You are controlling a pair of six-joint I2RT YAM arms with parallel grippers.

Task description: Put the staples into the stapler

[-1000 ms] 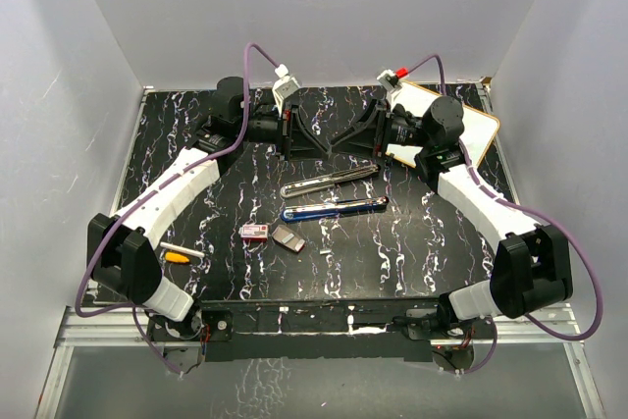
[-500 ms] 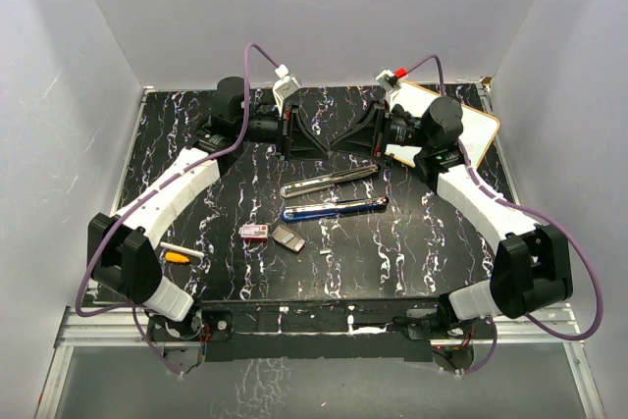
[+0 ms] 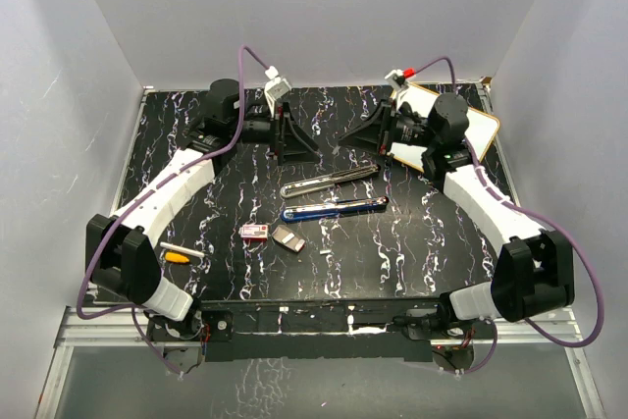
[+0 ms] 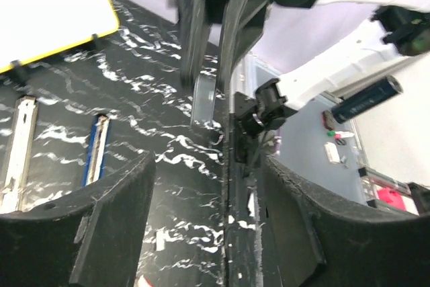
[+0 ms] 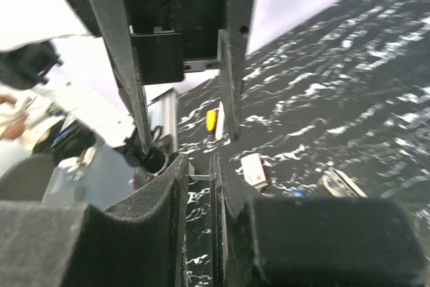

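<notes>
On the black marbled table [image 3: 412,242]: one red staple box [image 3: 255,233], one grey tray [image 3: 287,239] just beside it, one opened silver stapler, one opened blue stapler, one orange-and-white pen [image 3: 182,254] and one white board [image 3: 481,134]. Box and tray lie near centre, on the near side of the blue stapler, untouched. A second ago the two grippers met tip to tip over the far centre; they have since drawn apart. Now the left gripper [image 3: 299,144] is released, jaws parted, empty. The right gripper [image 3: 358,136] is clenched, with a small strip of staples between its fingers.
</notes>
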